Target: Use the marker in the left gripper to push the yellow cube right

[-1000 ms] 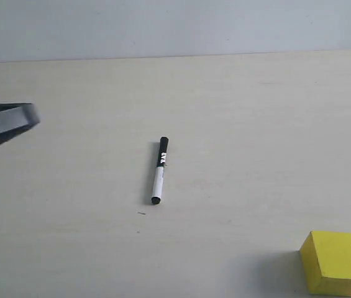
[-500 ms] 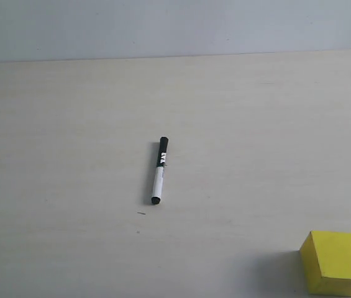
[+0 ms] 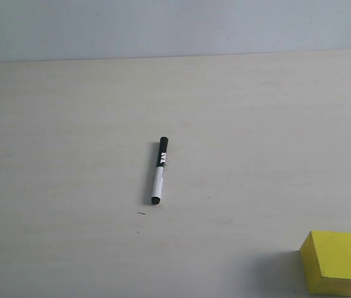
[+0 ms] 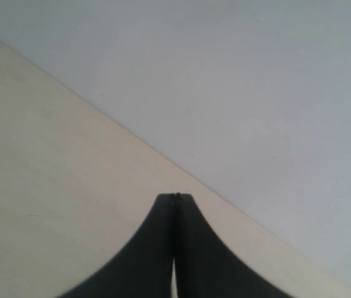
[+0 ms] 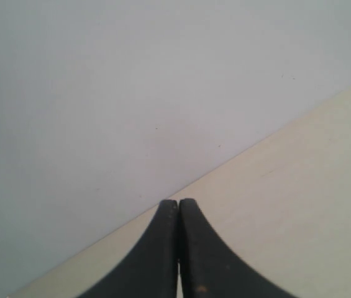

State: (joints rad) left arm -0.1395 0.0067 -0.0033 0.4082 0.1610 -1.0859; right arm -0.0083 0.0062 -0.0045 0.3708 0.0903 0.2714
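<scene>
The marker [image 3: 159,171] lies loose on the pale table near the middle of the exterior view, black cap toward the far wall. The yellow cube [image 3: 336,262] rests at the near right corner of that view, well apart from the marker. Neither arm shows in the exterior view. My left gripper [image 4: 174,197] is shut with nothing between its fingers, and it faces the table's far edge and the wall. My right gripper [image 5: 178,203] is likewise shut and empty, pointing at the wall. Neither wrist view shows the marker or the cube.
The table [image 3: 69,124] is a pale wood surface that meets a plain grey wall [image 3: 175,25] at the back. A tiny dark speck [image 3: 141,213] lies just in front of the marker.
A grey and black part of the left arm at the left edge one second ago has withdrawn out of the exterior view. The marker and the cube have not moved.
</scene>
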